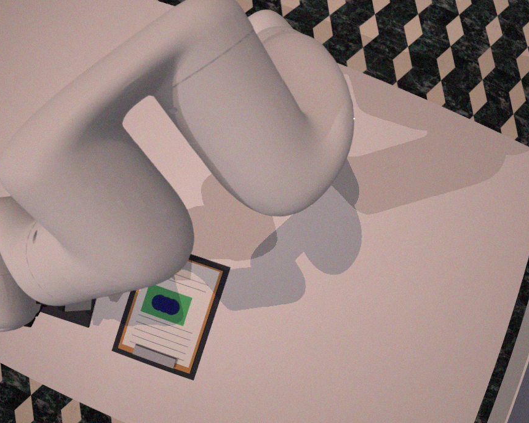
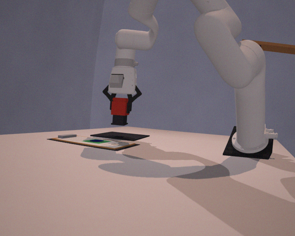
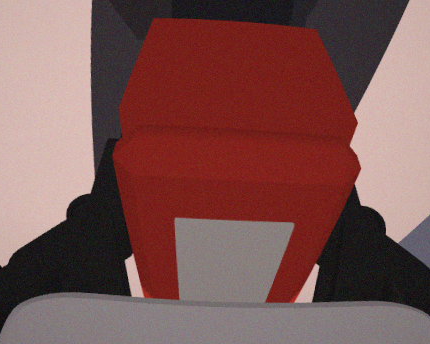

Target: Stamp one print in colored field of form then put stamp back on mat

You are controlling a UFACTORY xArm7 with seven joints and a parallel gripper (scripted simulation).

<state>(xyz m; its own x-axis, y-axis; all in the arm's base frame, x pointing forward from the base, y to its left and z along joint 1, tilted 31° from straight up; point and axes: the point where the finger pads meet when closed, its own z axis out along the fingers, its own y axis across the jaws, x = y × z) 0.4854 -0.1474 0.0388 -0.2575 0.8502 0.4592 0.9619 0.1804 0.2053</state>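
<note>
Red and upright, the stamp (image 2: 119, 106) hangs in the gripper (image 2: 120, 105) — black fingers (image 2: 129, 104) clamped on its two sides, partway closed, its dark foot well clear of the table (image 2: 142, 203). It hangs above the black mat (image 2: 119, 136), which shows behind it in the wrist view. Just beside the mat lies the form (image 1: 171, 314); its green field (image 1: 185, 302) carries a dark blue print (image 1: 165, 304).

Pale pinkish table (image 2: 66, 203); flat on it: dark mat (image 2: 119, 136), clipboard form (image 2: 74, 140) just beside it, a strip of table between them, and black arm base plate (image 2: 227, 152) well apart.
</note>
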